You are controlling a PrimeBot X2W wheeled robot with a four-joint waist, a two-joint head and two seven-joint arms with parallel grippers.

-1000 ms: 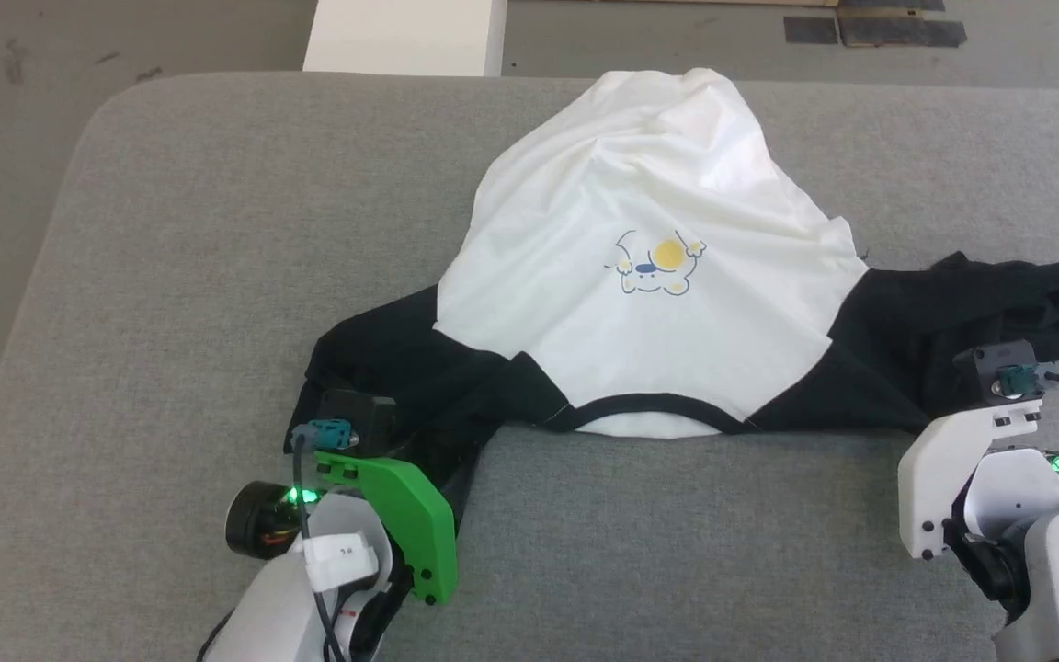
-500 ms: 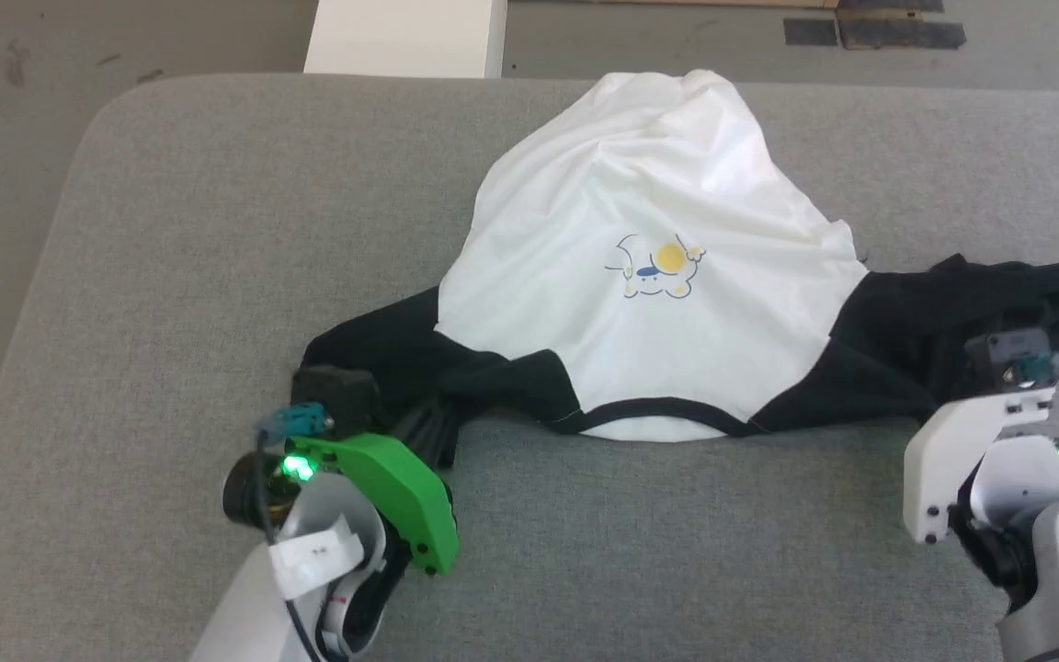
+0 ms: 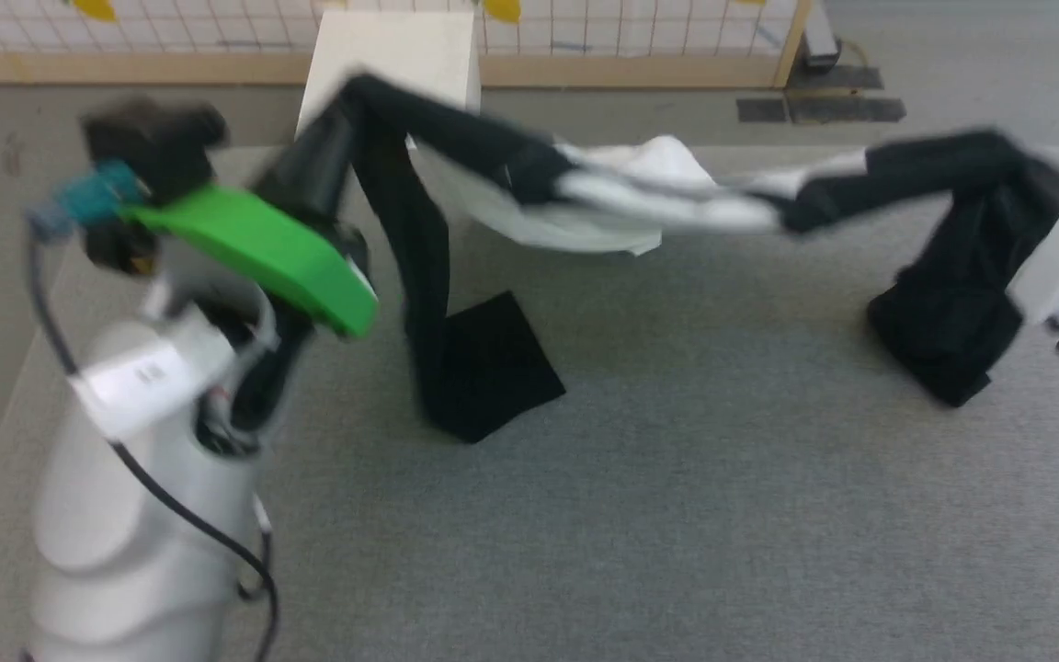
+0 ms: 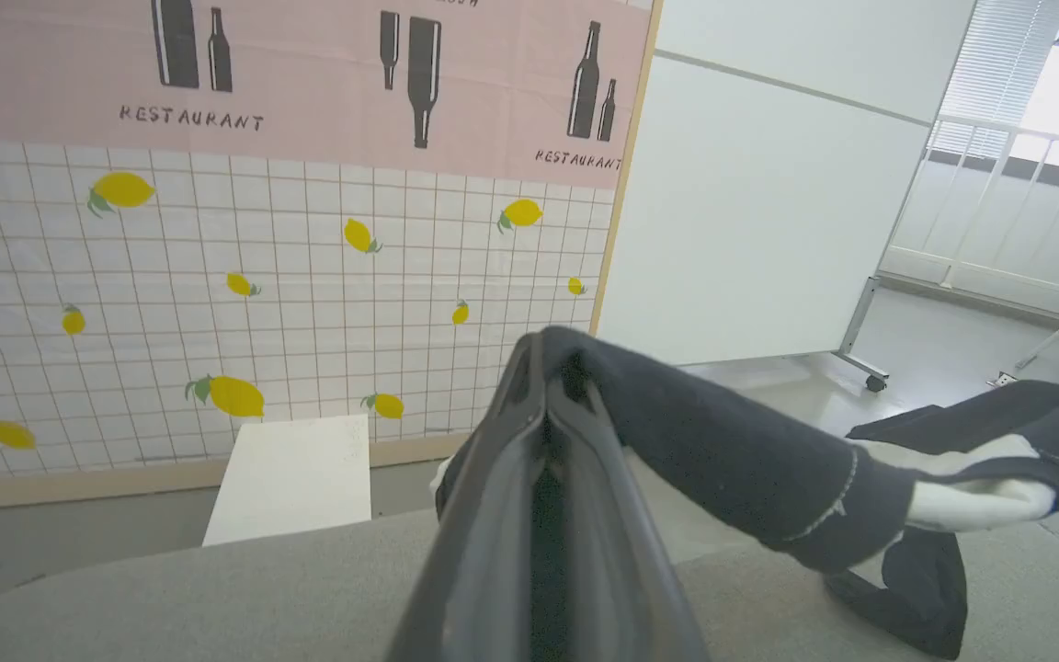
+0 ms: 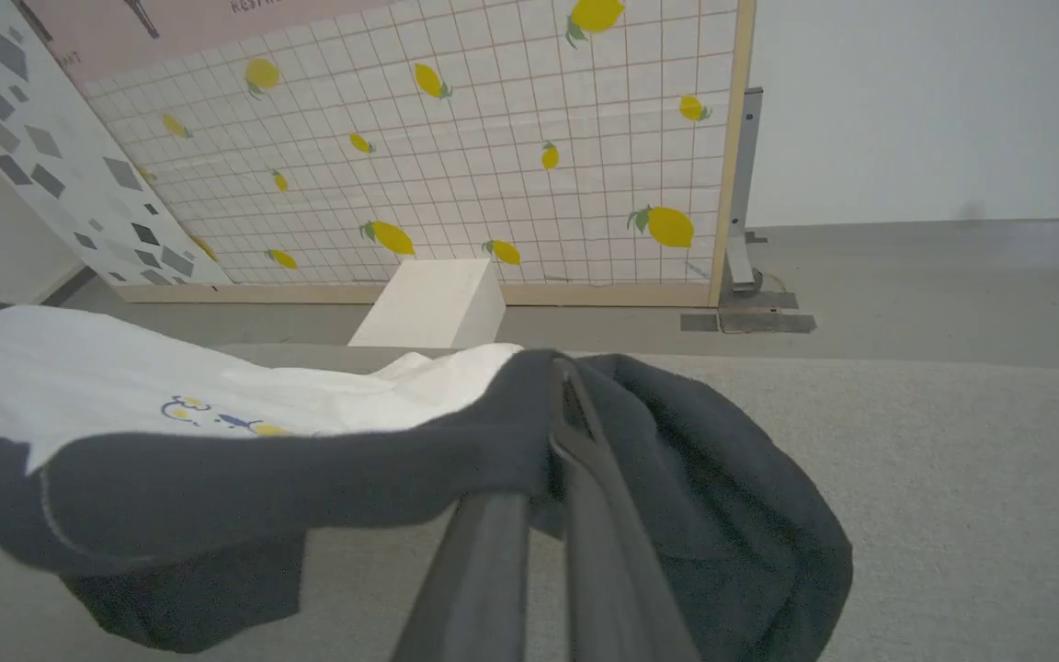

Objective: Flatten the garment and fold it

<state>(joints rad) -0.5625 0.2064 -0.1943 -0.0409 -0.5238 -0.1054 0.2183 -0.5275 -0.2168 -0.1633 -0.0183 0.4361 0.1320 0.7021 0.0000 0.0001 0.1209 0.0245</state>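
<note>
garment point(image 3: 640, 198) hangs in the air, stretched between the two arms above the grey padded surface point(image 3: 677, 515). the head view is blurred. the left fingers point(image 4: 529, 368) are pressed together on black cloth at one shoulder, and in the left wrist view the fabric drapes over their tips and runs off to the right. the right fingers point(image 5: 568, 405) are likewise closed tight on the black cloth of the other shoulder, which folds over their tips.

between the two holds the white body sags in a shallow band, and its far part trails back toward the far edge of the surface. the right wrist view shows the white front facing up, with the small yellow-and-blue print point(image 5: 217, 414) on it.

below the left hold a black sleeve point(image 3: 483, 368) hangs straight down and its end lies on the surface in a flat dark patch. below the right hold the other sleeve point(image 3: 952, 322) droops in a bunch, and whether its low end touches the surface cannot be told.

beyond the surface a white box point(image 3: 392, 55) stands on the floor before a tiled wall panel with lemons point(image 4: 217, 303).
</note>
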